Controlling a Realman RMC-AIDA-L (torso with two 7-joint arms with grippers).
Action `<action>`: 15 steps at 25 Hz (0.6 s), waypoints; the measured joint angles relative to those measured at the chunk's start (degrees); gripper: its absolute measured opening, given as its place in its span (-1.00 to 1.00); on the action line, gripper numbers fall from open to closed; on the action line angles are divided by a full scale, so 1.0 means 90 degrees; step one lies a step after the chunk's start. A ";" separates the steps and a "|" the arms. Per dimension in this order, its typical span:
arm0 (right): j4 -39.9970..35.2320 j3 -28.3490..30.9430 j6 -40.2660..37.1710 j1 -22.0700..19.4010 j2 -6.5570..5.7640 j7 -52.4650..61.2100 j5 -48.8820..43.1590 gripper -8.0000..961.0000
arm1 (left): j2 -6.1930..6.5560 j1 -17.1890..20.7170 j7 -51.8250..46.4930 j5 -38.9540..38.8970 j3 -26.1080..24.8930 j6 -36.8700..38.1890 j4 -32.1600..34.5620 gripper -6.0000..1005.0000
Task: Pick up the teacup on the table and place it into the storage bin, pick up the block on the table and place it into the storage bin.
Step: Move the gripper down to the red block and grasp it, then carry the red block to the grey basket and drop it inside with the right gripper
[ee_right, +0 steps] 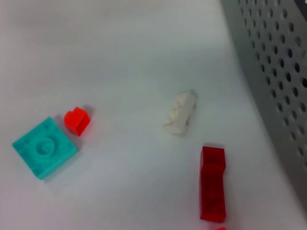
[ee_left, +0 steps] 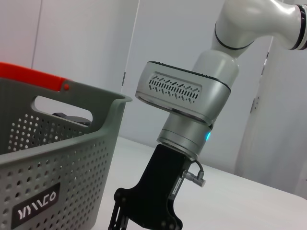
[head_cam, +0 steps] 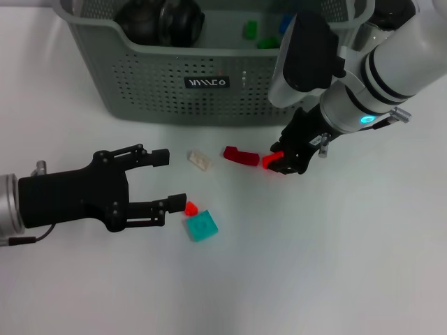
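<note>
The block-picking step is judged to be in hand: the right gripper (head_cam: 281,162) is lowered to the white table (head_cam: 335,265) just in front of the storage bin (head_cam: 140,91), and its dark fingers are seen clamped on a bright red block (head_cam: 271,160). A darker red block (head_cam: 240,155) lies just beside that one, with a cream block (head_cam: 200,160) a little further along and, nearer the robot, a small red block (head_cam: 191,207) touching or almost touching a teal block (head_cam: 201,226). The left gripper (head_cam: 170,179) is held well above the table with its fingers spread wide apart, one fingertip appearing just beside the small red block in the head view. Dark rounded objects and green and blue pieces can be made out inside the bin; no teacup is seen on the table. For the next move, a lift clear of the table and a carry over the bin's near rim would be called for before release
</note>
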 joint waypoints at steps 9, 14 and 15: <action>-0.0396 -0.0071 -0.0496 -0.0056 -0.0042 0.0289 -0.0009 -0.52 | 0.0000 0.0009 0.0000 0.0009 -0.0007 0.0046 0.0002 0.68; -0.1935 0.0305 -0.2450 -0.0368 -0.0057 0.0482 0.0224 -0.55 | 0.0001 0.0048 0.0000 0.0014 -0.0024 0.0059 0.0029 0.68; -0.2276 0.0369 -0.2825 -0.0429 -0.0056 0.0528 0.0358 -0.55 | 0.0003 0.0052 0.0000 0.0019 -0.0030 0.0062 0.0031 0.68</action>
